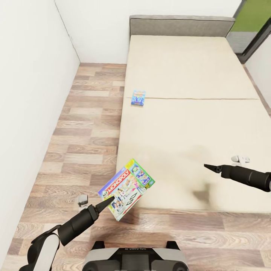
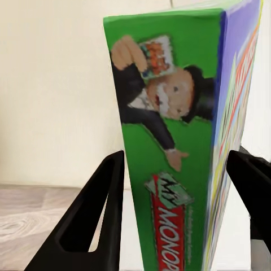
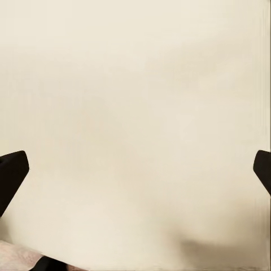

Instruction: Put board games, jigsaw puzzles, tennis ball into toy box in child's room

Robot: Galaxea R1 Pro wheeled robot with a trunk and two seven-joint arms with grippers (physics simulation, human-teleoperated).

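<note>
Head view: the robot stands at the foot of the bed [image 1: 188,124], a beige mattress with a grey headboard, between white walls on a wood-plank floor [image 1: 86,131]. The left tool [image 1: 108,201] pinches a corner of the Monopoly board game [image 1: 127,188], a green-edged box with a colourful picture, and holds it tilted over the near edge of the mattress, partly out over the floor. Whether its far edge rests on the bed or hangs just above it, I cannot tell. The smaller blue board game [image 1: 138,98] lies flat on the mattress near its left edge, well apart from both arms. The right tool [image 1: 211,168] hovers over bare mattress, carrying nothing; from here its fingers look close together.

Left wrist view: the two black fingers [image 2: 104,214] of the left tool [image 2: 178,220] stand on either side of the Monopoly board game [image 2: 175,147], seen edge-on with its green side and top-hatted figure. They frame the box closely; actual contact at the pads is not clear here.

Right wrist view: the right tool [image 3: 135,175] looks down on plain mattress, its dark fingertips [image 3: 11,172] set wide apart at the frame edges, so it is spread and empty.

Judged from this, the task is early: one bed game is in hand but not delivered, the blue one remains to be fetched, and the toy box and surface lie elsewhere.
</note>
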